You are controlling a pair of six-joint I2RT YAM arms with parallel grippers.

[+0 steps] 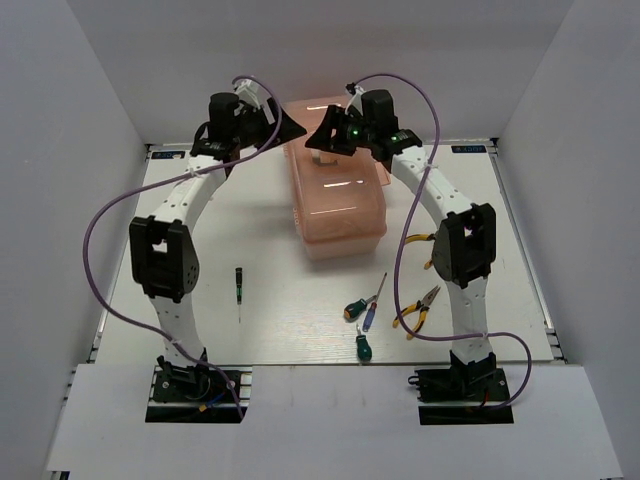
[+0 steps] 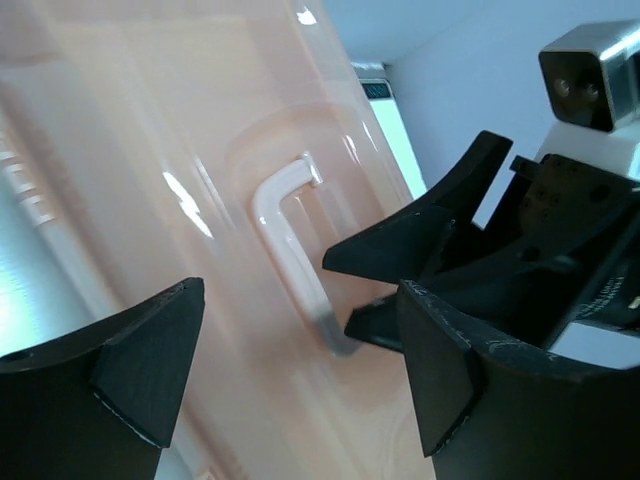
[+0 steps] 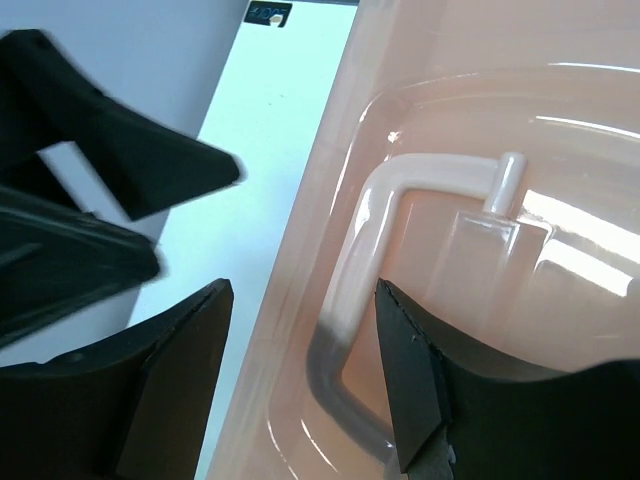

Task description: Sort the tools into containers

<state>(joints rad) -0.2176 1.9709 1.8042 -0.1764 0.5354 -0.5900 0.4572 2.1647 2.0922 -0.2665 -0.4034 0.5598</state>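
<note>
Pink toolbox (image 1: 338, 215), left pincer (image 1: 288, 125) and right pincer (image 1: 326, 137) at its far end, tools (image 1: 418, 308) strewn nearer

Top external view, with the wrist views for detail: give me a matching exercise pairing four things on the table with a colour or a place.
Column A
1. toolbox
2. thin screwdriver
3. pliers nearest the right arm's base
4. lid handle

Column B
a. white
b. yellow and black handles
c. translucent salmon-pink
d. lying alone, well to the left of the other tools

Pairs: 1-c, 2-d, 3-b, 4-a
</note>
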